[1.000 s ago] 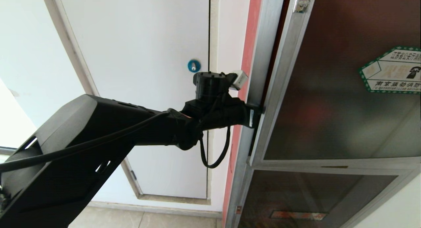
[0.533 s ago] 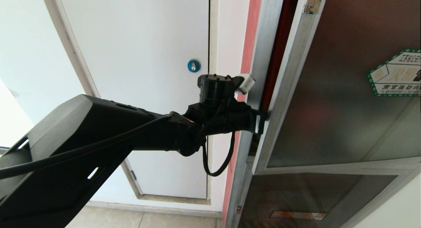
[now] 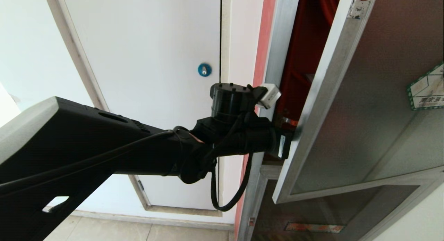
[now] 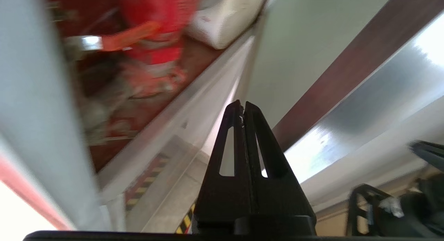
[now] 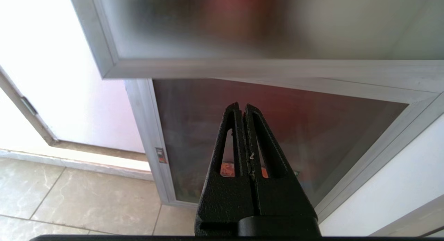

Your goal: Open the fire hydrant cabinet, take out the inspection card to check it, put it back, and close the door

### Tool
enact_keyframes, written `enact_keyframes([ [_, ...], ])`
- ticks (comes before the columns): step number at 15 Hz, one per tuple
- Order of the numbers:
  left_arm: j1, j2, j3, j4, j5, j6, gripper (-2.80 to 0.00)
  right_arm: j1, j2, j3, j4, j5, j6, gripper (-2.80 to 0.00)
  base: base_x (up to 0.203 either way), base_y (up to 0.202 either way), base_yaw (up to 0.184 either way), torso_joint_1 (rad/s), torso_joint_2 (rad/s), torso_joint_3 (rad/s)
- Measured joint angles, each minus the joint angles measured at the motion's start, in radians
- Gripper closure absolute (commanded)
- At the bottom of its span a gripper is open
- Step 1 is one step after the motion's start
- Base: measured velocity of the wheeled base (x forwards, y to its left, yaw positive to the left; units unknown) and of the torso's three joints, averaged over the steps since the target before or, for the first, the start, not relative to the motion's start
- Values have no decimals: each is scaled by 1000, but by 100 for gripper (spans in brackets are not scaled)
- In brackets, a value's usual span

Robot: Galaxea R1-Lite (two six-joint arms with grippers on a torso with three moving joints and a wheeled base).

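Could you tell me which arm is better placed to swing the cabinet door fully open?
The left. Its end effector, fingers together, sits at the door free edge, beside the gap showing the red interior. The right end effector is shut and faces the lower glass panel, away from that edge.

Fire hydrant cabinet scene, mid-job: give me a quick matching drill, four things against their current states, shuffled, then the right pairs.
Things
1. door
2. left gripper
3. right gripper
4. lower glass panel

States
A. shut on nothing, hanging clear in front of the lower part of the fire hydrant cabinet
B. swung partly open, red interior showing
C. closed in its frame
D. fingers pressed together, tip behind the door's free edge

Pairs: 1-B, 2-D, 3-A, 4-C
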Motion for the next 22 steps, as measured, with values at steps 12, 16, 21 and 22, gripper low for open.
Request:
enact_keyframes([
  [12, -138, -96, 123, -8, 6, 37, 0, 0, 0, 0, 0, 0, 0, 0, 0, 0, 0, 0, 0, 0],
  [16, -179, -106, 142, -8, 7, 39, 0, 0, 0, 0, 0, 0, 0, 0, 0, 0, 0, 0, 0, 0],
  [21, -211, -132, 181, -7, 8, 39, 0, 0, 0, 0, 0, 0, 0, 0, 0, 0, 0, 0, 0, 0],
  [22, -217, -138, 189, -7, 9, 39, 0, 0, 0, 0, 0, 0, 0, 0, 0, 0, 0, 0, 0, 0],
])
